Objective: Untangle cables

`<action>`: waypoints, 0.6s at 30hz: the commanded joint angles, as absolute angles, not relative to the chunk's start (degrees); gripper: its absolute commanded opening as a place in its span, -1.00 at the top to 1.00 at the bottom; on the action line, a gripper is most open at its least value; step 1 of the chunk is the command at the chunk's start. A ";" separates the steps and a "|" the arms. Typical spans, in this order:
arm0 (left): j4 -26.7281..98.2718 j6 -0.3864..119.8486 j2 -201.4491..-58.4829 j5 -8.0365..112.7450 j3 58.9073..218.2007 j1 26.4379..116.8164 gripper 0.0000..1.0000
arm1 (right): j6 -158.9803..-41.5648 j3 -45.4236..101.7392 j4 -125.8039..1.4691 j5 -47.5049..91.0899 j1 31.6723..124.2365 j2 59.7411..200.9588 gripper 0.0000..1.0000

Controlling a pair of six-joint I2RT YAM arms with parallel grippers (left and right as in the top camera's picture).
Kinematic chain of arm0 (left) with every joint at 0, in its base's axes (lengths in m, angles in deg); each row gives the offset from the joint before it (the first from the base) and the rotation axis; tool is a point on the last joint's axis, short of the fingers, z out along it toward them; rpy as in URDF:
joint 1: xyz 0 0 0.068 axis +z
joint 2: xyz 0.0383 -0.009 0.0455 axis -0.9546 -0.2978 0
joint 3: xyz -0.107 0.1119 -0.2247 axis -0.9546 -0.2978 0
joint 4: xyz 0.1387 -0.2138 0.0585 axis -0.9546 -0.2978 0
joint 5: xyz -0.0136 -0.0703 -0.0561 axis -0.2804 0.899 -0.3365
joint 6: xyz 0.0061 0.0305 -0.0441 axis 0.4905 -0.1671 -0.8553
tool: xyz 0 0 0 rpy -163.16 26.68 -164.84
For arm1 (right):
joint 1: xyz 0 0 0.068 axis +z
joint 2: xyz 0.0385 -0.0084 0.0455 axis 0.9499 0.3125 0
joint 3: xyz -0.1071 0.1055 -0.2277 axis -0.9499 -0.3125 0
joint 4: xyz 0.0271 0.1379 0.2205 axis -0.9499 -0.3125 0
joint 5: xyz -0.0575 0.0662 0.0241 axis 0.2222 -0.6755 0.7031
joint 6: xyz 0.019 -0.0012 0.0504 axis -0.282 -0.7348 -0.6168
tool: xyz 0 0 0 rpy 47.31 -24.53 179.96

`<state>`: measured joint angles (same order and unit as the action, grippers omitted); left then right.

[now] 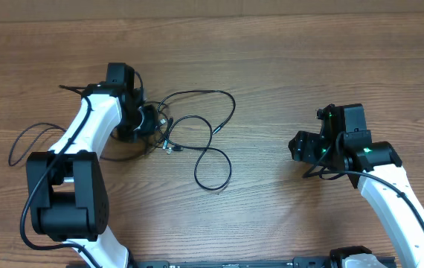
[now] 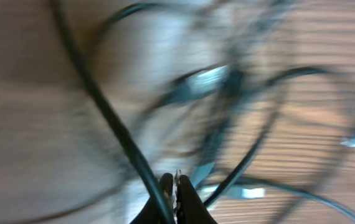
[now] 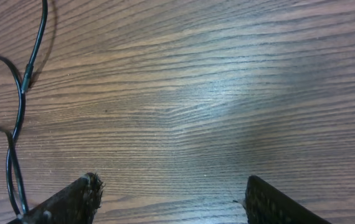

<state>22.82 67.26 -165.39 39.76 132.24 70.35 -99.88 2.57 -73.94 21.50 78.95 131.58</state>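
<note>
The cables (image 1: 210,128) are thin black cords lying in loose loops mid-table, with a small knot and silver-tipped plugs (image 1: 169,143) at their left end. My left gripper (image 1: 151,119) sits right at that knot. In the blurred left wrist view its jaws (image 2: 175,180) are pressed together, with a cable strand (image 2: 103,112) running down against them and silver plugs (image 2: 202,81) just beyond. My right gripper (image 1: 298,147) is open and empty, well to the right of the loops. In the right wrist view its fingers (image 3: 171,190) are spread over bare wood, with a cable loop (image 3: 18,106) at the left edge.
The thicker black arm wire (image 1: 26,138) curves over the wooden table (image 1: 271,52) to the left of the left arm. The right arm's base (image 1: 353,257) is at the bottom right.
</note>
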 commanded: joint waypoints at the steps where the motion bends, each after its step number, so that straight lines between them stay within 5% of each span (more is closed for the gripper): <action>1: 24.83 76.05 -165.87 62.36 136.15 67.97 0.92 | -99.90 2.22 -73.68 21.83 78.82 131.72 -0.45; 6: 25.01 80.68 -165.87 74.01 145.00 63.55 0.92 | -99.88 2.22 -73.65 21.83 78.82 131.72 -0.45; 18: 26.43 84.18 -165.87 74.32 159.34 48.12 0.88 | -99.86 2.22 -73.65 22.24 78.80 131.72 -0.44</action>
<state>26.12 81.93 -165.47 72.38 157.61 49.74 -99.84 2.57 -73.98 21.52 78.95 131.58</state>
